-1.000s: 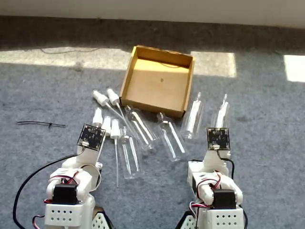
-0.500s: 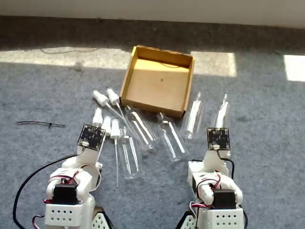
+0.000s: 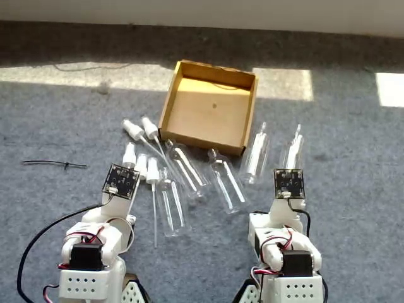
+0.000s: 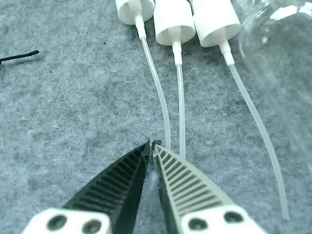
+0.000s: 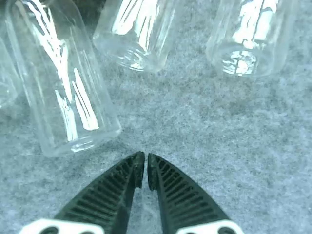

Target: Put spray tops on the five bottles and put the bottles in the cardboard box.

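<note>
The left claw (image 4: 151,145) is closed on nothing, its two tips meeting just above the carpet (image 4: 73,112). In its own wrist view three spray tops (image 4: 173,19) lie straight ahead, white heads side by side and farthest from the claw, thin tubes trailing back toward it. Two tube ends stop just beside the tips. Their long axis runs nearly in line with the claw, so my guess is that a grip would have to come across a tube or head, not along it. A bottle (image 4: 278,58) lies just beside the outermost top, leaving little room there. On the other side is bare carpet out to a black cable tie (image 4: 17,56).

The right claw (image 5: 142,163) is also closed and empty. In its wrist view three bottles lie ahead with their bases toward it, bodies running away. The nearest one (image 5: 63,83) is slightly angled, and there is a strip of bare carpet between the claw and the bases.

From above, five bottles lie fanned between the arms and the box (image 3: 211,110), necks pointing toward it. None seems capped yet. Five loose tops sit in front of the left arm (image 3: 120,182), two of them (image 3: 142,128) farther off, near the box corner. The right arm (image 3: 289,183) is nearer the two outer bottles (image 3: 255,158). The box sits open and holds nothing, its near wall close to the bottle necks.
</note>
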